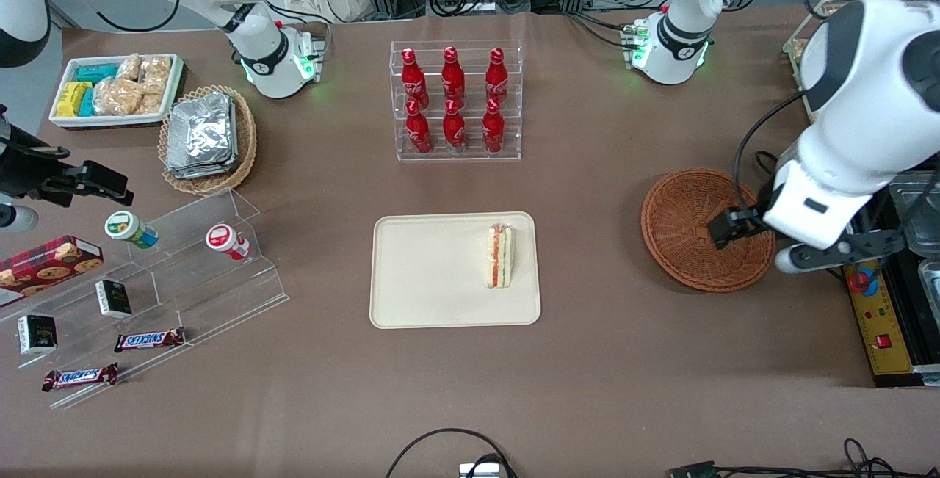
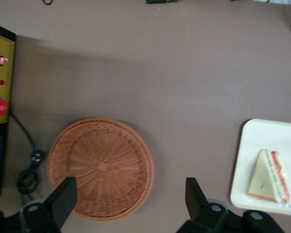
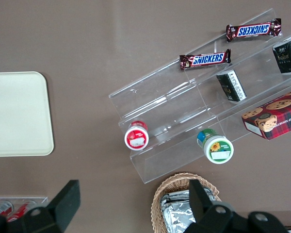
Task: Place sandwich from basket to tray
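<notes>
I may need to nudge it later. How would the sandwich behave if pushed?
The sandwich stands on a narrow edge on the tray, so it would probably tip over. Its clear wrap may slide easily. The bread looks soft, likely squashing. The open gripper hovers above the basket.

Six red bottles in clear rack. Tan wicker basket holds foil packs, beside white snack bin. Snickers bars, cookie box on acrylic steps.
</notes>
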You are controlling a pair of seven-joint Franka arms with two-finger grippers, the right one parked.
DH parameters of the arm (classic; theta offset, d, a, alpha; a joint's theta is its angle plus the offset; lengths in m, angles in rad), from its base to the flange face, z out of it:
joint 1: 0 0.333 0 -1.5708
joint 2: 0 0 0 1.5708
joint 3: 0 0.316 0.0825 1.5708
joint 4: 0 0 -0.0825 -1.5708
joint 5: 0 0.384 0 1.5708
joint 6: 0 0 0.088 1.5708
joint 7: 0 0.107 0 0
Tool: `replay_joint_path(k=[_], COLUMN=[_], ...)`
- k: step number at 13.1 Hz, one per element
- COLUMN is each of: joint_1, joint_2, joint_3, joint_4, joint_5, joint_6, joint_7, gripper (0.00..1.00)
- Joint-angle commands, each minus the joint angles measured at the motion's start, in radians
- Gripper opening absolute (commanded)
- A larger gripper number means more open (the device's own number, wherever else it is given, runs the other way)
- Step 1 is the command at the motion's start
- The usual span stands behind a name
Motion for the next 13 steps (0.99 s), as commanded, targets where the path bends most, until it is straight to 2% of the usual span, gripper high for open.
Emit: replay_joint_path(k=[1, 6, 8, 13], joint_1=[-0.035, -0.029, -0.024, -0.023], joint_2=[-0.122, -0.232, -0.240, -0.228], joint_3=[0.086, 0.122, 0.143, 0.153], joint_4=[-0.091, -0.115, -0.115, -0.110], joint_5=[-0.048, -0.066, -0.106, -0.108], joint_6=[-0.046, -0.204, -0.212, -0.215], joint_7=[0.130, 0.259, 0.308, 0.308], gripper=[0.98, 1.00, 1.00, 1.00])
